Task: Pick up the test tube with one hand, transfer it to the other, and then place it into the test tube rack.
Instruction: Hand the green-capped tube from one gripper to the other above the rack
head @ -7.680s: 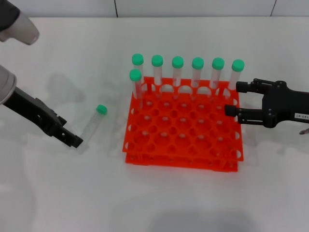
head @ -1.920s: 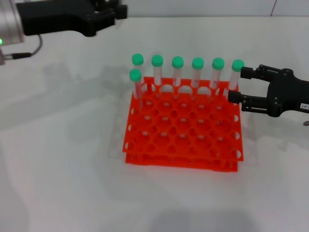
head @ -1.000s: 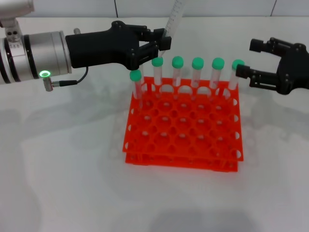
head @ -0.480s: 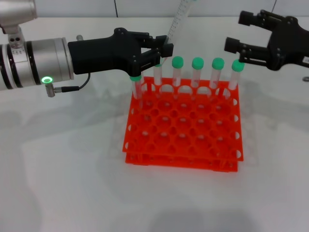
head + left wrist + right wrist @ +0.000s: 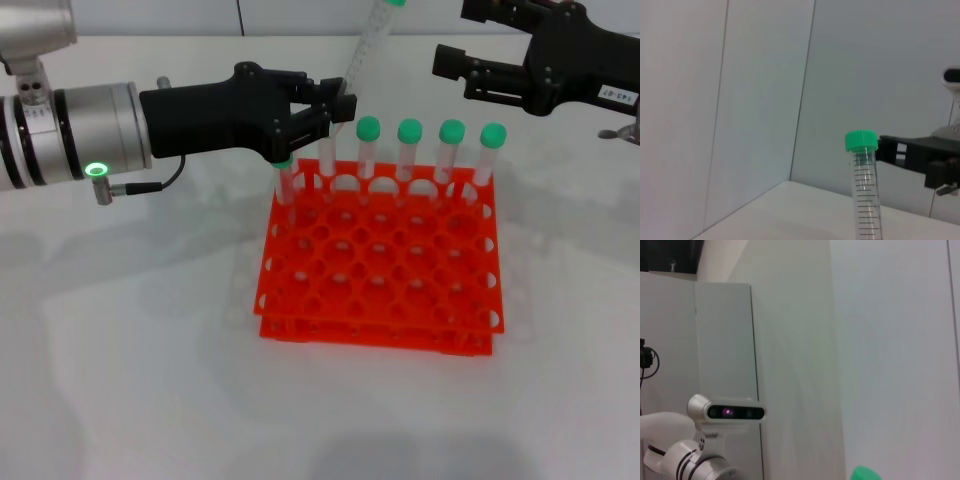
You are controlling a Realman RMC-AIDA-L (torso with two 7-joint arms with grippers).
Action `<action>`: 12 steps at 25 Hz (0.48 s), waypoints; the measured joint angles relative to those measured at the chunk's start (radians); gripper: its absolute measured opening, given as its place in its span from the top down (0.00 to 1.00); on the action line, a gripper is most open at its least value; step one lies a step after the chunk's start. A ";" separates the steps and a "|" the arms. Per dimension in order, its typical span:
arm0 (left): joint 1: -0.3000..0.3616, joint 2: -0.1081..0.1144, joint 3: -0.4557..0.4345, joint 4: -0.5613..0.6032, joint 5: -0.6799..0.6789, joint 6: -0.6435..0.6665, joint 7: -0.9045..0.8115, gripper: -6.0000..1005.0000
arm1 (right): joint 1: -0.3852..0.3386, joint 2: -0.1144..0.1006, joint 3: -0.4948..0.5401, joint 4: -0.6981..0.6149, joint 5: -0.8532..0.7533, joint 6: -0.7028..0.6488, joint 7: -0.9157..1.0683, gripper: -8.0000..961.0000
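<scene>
Head view shows our left gripper (image 5: 335, 105) clamping the test tube (image 5: 365, 48) at a tilt — cap clear above it for handover. Our right gripper (image 5: 455, 40) spreads wide just beside the cap, above the test tube rack (image 5: 380, 300).

The test tube (image 5: 362, 52) was clear, smooth plastic printed with dark graduation lines under a ribbed green plastic cap, the test tube rack (image 5: 380, 262) was glossy orange-red plastic, both grippers looked matt black, the left gripper's wrist (image 5: 75, 133) was brushed silver metal, and the table (image 5: 130, 340) was smooth matt white.
</scene>
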 joint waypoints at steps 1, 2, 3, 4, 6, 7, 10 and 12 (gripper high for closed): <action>0.001 0.000 0.000 -0.001 0.004 -0.003 0.000 0.82 | 0.003 0.001 -0.003 0.002 0.002 0.003 0.000 0.19; 0.002 -0.001 0.001 -0.004 0.006 -0.005 0.002 0.82 | 0.008 0.001 -0.008 0.006 0.005 0.005 0.000 0.19; 0.004 -0.001 0.001 -0.007 0.009 -0.008 0.005 0.82 | 0.015 0.001 -0.014 0.011 0.008 0.007 0.000 0.19; 0.005 -0.002 0.002 -0.012 0.009 -0.010 0.009 0.82 | 0.020 0.001 -0.017 0.015 0.010 0.009 0.000 0.19; 0.007 -0.002 0.002 -0.016 0.010 -0.012 0.014 0.82 | 0.032 0.001 -0.027 0.026 0.012 0.015 0.000 0.19; 0.007 -0.003 0.002 -0.017 0.010 -0.012 0.014 0.82 | 0.039 0.002 -0.032 0.032 0.012 0.019 0.000 0.19; 0.008 -0.004 0.003 -0.017 0.010 -0.008 0.014 0.82 | 0.053 0.002 -0.045 0.039 0.014 0.027 0.000 0.19; 0.009 -0.004 0.004 -0.017 0.010 -0.006 0.014 0.82 | 0.058 0.002 -0.049 0.040 0.015 0.029 0.000 0.19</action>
